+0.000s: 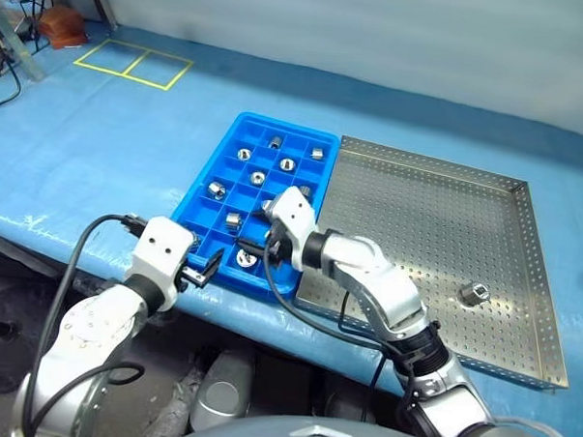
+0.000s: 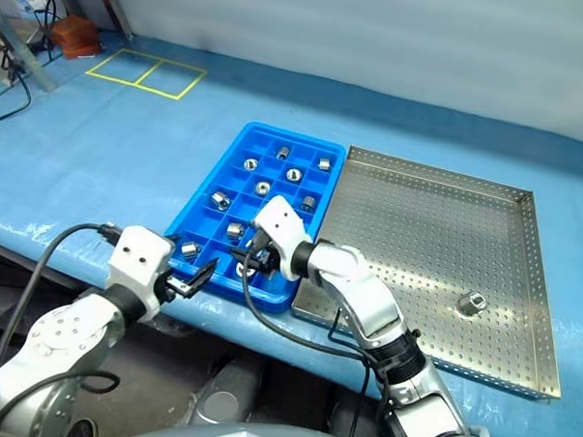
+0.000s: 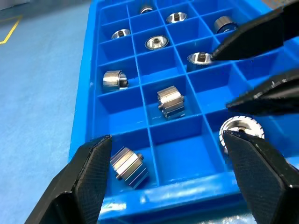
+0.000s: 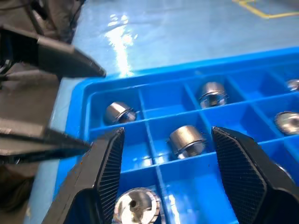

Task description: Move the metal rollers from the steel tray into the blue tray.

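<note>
Claws both apart: right claw (image 1: 255, 244) over blue tray (image 1: 207, 204), left claw (image 1: 205, 269) at its near edge.

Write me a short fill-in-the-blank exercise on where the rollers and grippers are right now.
1. The steel tray holds ____ metal roller.
2. The right gripper hovers, jaws open, over the ____ tray.
3. The left gripper, also open, sits at that tray's ____ edge, the one closest to the robot.

Missing words: one; blue; near
</note>
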Controlling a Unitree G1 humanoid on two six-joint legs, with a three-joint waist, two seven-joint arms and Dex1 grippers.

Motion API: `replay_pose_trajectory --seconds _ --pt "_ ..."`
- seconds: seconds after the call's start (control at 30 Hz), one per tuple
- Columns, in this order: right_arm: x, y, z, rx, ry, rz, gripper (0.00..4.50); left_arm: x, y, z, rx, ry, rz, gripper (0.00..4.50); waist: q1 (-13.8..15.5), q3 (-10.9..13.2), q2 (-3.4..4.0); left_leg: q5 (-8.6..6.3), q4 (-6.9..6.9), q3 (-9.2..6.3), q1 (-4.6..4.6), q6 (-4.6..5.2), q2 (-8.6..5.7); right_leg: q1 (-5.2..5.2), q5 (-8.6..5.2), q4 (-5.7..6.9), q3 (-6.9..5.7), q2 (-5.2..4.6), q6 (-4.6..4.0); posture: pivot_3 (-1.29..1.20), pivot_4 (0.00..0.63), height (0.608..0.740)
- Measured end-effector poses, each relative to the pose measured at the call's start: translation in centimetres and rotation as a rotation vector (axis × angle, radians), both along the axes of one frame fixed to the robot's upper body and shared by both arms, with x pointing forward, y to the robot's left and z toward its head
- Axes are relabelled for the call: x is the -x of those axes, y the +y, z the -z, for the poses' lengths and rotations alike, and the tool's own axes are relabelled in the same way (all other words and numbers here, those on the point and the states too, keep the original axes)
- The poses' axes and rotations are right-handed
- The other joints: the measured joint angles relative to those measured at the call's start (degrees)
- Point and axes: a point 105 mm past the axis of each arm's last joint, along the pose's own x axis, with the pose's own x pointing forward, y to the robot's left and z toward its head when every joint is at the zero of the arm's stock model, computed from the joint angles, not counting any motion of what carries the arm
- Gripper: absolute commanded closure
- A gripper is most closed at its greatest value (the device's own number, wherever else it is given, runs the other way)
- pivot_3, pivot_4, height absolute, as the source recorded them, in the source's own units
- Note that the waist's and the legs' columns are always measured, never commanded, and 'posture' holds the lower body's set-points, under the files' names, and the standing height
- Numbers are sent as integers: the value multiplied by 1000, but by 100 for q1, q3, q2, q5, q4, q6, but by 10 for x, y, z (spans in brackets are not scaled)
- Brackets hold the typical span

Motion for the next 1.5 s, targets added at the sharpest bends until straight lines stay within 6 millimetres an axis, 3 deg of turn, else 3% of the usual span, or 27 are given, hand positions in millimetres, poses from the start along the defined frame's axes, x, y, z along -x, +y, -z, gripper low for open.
replay_pose_trajectory --seconds 0.17,0.33,0.6,0.8,0.97,1.23,1.5 --pt "-19 -62 0 124 -68 251 1348 -22 -40 -7 93 -43 136 365 -32 0 -1 0 4 3 -8 0 -1 -1 2 -5 1 -1 3 292 150 740" --pt "-21 -125 6 278 -87 486 1348 -37 -74 -7 135 -53 289 365 -197 0 0 -2 2 4 -12 4 -1 -2 1 -9 3 -1 3 217 150 740" --pt "5 -174 30 366 27 710 1348 -44 -113 -6 198 -65 532 365 -877 0 0 -11 27 6 -15 20 -2 11 3 -14 9 -2 8 91 150 740" --pt "19 -199 34 404 48 838 1348 -41 -129 0 220 -46 629 365 -1384 -2 3 -11 39 10 -3 23 -2 16 4 6 16 -2 11 24 150 740" --pt "23 -213 37 388 70 925 1348 -42 -132 2 222 -45 648 365 -1637 -3 5 -9 39 12 5 26 -2 18 5 15 24 1 13 8 150 740" --pt "21 -216 55 293 171 966 1348 -41 -134 5 215 -36 662 365 -1701 -4 7 -8 39 12 6 27 -4 20 7 15 30 2 15 21 150 740" --pt "14 -219 51 281 158 995 1348 -43 -130 8 196 -37 631 365 -1699 -7 11 -8 39 11 7 28 -4 21 7 15 30 4 16 44 150 740"
